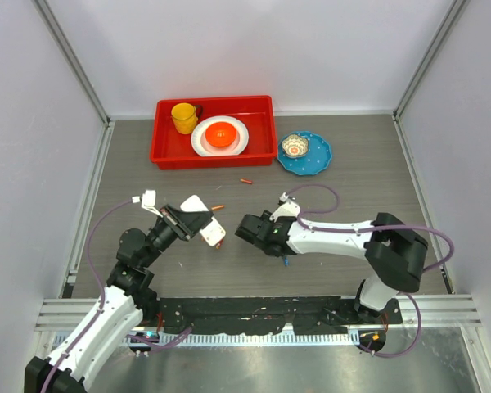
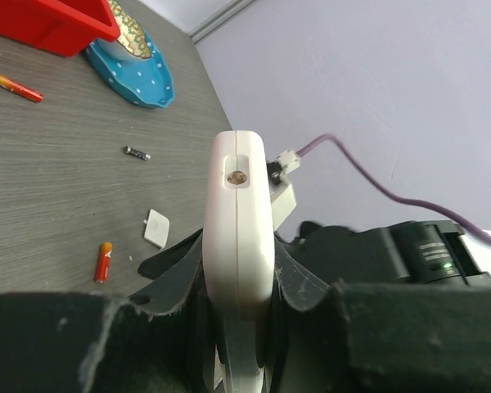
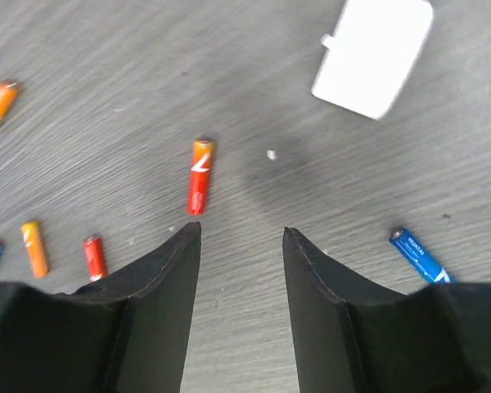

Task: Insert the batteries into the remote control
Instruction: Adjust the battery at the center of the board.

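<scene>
While my left pincer (image 1: 186, 221) is clamped on the remote control (image 2: 239, 237), holding it flat above the bench (image 2: 57, 188), my right pincer (image 3: 241, 233) hangs low over the bench, jaws apart, nothing between them. Several batteries (image 3: 34, 248) lie loose on the bench under the right wrist. A red-and-orange battery (image 3: 199, 176) lies just beyond one finger tip, not touching it. A blue battery (image 3: 417, 254) lies beside the other finger. Two more, orange and red, lie side by side at the view's left edge. A white cover plate (image 3: 374, 56) with a small tab lies flat farther out, well apart from the batteries.
</scene>
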